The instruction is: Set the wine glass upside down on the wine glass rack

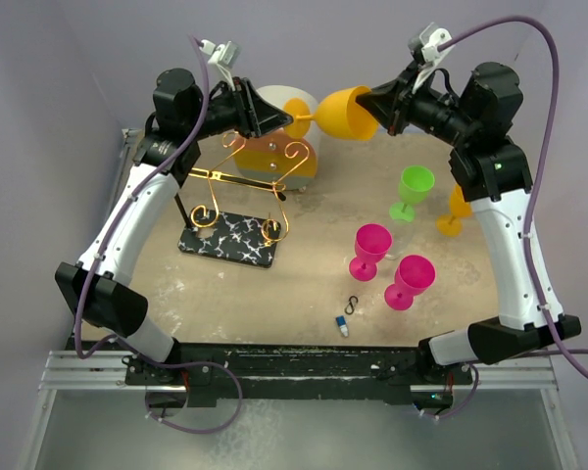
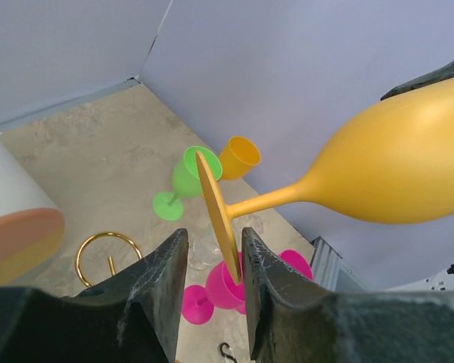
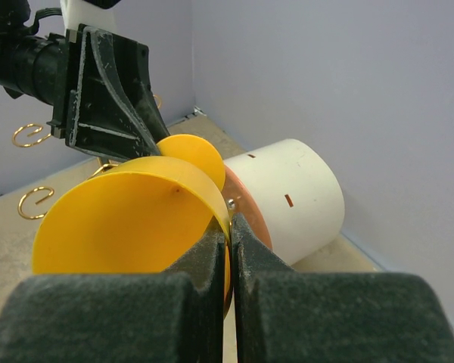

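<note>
An orange wine glass (image 1: 348,115) hangs sideways in the air at the back of the table, between both grippers. My right gripper (image 1: 377,103) is shut on the rim of its bowl (image 3: 129,219), with the fingers pinching the wall (image 3: 228,227). My left gripper (image 1: 279,119) is open, and its jaws straddle the glass's round foot (image 2: 216,212), which stands edge-on between them near the right jaw (image 2: 213,236). The wine glass rack (image 1: 245,186), gold wire on a black marbled base (image 1: 230,240), stands below and in front of the left gripper. One gold curl (image 2: 110,253) shows in the left wrist view.
A round cream drawer box (image 1: 279,147) lies behind the rack, close under the glass (image 3: 295,189). A green glass (image 1: 412,191), another orange glass (image 1: 456,211) and two pink glasses (image 1: 370,250) (image 1: 409,281) stand at the right. A small clip (image 1: 351,304) lies near the front.
</note>
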Motion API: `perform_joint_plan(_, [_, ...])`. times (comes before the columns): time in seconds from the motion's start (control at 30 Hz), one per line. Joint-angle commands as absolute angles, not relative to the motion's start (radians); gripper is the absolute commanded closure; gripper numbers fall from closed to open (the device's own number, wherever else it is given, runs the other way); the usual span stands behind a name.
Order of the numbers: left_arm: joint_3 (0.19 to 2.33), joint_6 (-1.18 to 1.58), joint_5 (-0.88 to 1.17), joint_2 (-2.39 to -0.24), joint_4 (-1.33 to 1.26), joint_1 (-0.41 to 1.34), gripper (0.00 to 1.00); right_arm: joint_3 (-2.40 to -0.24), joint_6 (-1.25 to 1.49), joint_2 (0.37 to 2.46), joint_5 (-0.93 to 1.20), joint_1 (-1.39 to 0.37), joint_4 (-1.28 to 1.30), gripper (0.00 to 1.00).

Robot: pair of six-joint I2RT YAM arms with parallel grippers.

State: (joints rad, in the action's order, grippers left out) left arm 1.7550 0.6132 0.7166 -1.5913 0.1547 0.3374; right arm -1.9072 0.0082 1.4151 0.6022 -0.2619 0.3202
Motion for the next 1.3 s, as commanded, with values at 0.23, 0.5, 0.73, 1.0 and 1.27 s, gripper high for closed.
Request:
perform_joint_plan(0.23, [1.735,0.685,0.714,-1.577,0.093,0.345,0.79,-1.895,0.009,1.38,0.65,-0.265,0.241,1.0])
perform_joint_plan(0.5, [1.736,0.688,0.699,-1.56,0.111,0.343,1.0,-1.869,0.015,1.371,0.644,-0.265,0.243,0.89])
perform_joint_plan(0.73, [1.75,0.695,0.683,-1.522,0.164,0.252,1.0,-1.874,-0.046,1.339,0.589,-0.265,0.295,0.33])
perform_joint_plan(1.0, [1.811,0.656,0.66,-1.498,0.268,-0.004,1.0,-1.872,-0.138,1.273,0.484,-0.264,0.371,0.07])
perform_joint_plan(1.27, [1.862,0.334,0.416,-1.379,0.394,-0.202,1.0,-1.816,-0.232,1.229,0.27,-0.262,0.47,0.04])
